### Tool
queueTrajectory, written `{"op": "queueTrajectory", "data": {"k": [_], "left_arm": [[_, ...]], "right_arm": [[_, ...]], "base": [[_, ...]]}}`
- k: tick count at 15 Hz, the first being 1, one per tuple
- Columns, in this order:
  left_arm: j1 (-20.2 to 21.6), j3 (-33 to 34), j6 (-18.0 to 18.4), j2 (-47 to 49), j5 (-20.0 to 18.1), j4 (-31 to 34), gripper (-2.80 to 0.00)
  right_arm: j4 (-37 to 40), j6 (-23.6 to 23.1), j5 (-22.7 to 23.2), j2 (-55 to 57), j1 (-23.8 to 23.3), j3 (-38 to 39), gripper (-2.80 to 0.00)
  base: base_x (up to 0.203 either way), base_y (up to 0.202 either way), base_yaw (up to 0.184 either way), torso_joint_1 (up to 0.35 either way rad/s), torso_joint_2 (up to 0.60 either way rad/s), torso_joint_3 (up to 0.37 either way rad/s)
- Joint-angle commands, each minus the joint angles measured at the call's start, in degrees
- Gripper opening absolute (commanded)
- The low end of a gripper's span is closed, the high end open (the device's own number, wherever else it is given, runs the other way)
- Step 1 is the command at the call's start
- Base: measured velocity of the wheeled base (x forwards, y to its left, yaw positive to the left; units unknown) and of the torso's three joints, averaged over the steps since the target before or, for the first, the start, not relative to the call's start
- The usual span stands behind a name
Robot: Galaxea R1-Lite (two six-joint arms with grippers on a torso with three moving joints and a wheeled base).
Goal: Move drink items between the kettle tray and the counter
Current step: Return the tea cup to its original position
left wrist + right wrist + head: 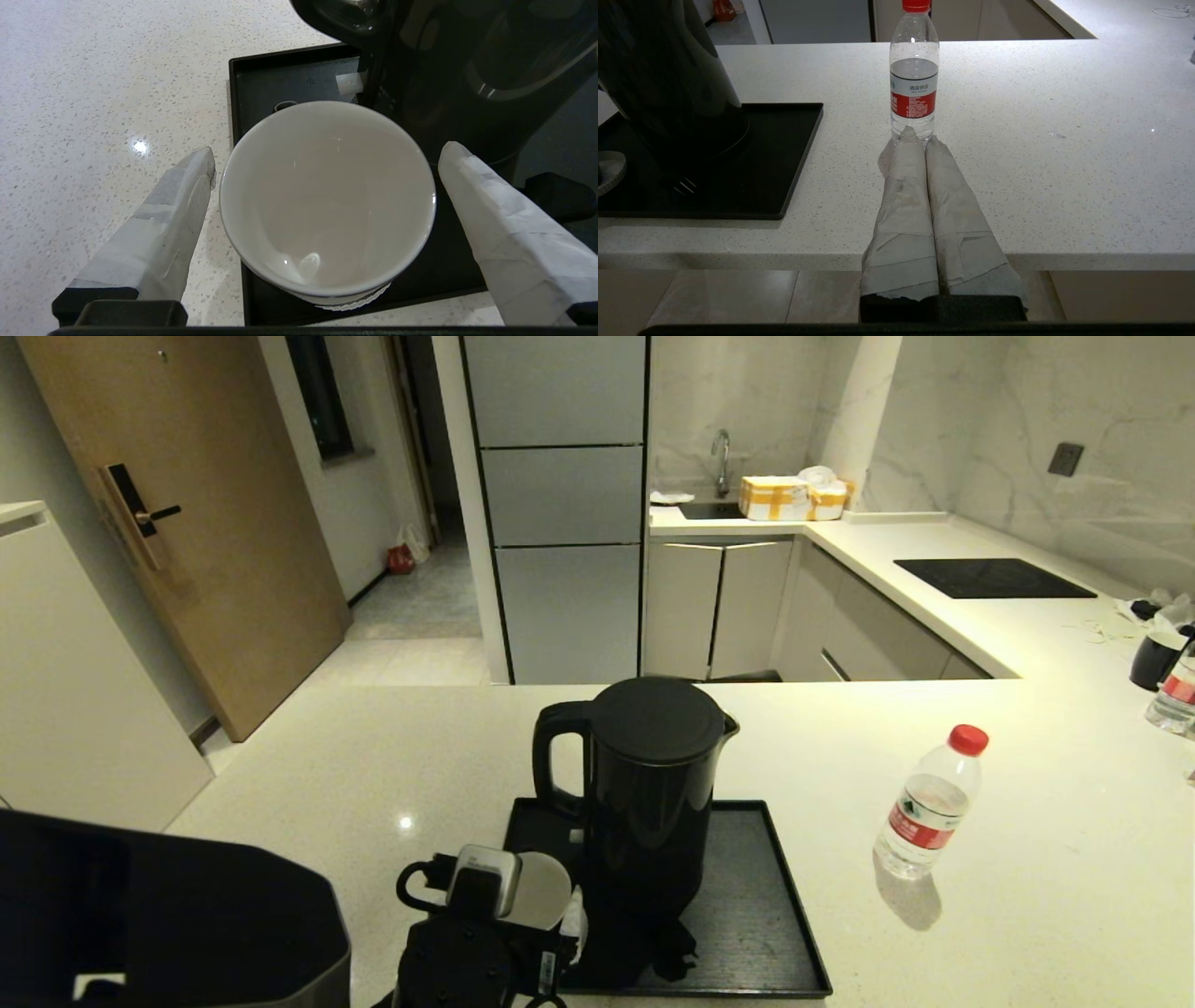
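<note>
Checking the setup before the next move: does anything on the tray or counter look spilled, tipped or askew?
Nothing stands out. The kettle and cup stand upright on the tray, the bottle upright and capped on the counter; no spills show.

Open worktop (392,756) left of the tray (747,896). Kettle (644,784) close against the cup (327,200), crowding that side. Bottle (929,803) well apart, rightward.

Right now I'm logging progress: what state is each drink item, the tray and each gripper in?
kettle: upright on the tray, lid shut
cup: upright, empty, on the tray's corner
water bottle: upright, capped, on the counter
tray: flat on the counter
left gripper: open, straddling the cup
right gripper: shut, empty
</note>
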Motion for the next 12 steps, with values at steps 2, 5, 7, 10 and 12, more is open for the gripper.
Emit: {"op": "queueTrajectory", "data": {"k": [2,5,7,10,12], "left_arm": [[-0.1,0.1,-0.2,0.1,0.2,-0.5,0.00],[-0.1,0.2,-0.2,-0.1,0.2,-0.5,0.00],[-0.1,0.9,-0.2,-1.8,1.1,-0.5,0.00],[-0.2,1.2,0.0,-2.8,1.3,-0.5,0.00],[-0.3,2.1,0.7,-4.6,1.4,-0.5,0.00]], "right_arm": [[0.0,0.0,0.0,0.1,0.0,0.0,-2.80],[0.0,0.0,0.1,0.1,0.0,0.0,-2.80],[0.0,0.0,0.0,0.1,0.1,0.0,-2.80],[0.0,0.0,0.0,0.1,0.0,0.0,-2.80],[0.0,0.0,0.0,0.1,0.0,0.0,-2.80]], "base": [[0.000,0.000,0.000,0.000,0.00,0.000],[0.000,0.000,0.000,0.000,0.00,0.000],[0.000,0.000,0.000,0.000,0.00,0.000],[0.000,0.000,0.000,0.000,0.00,0.000],[0.000,0.000,0.000,0.000,0.00,0.000]]}}
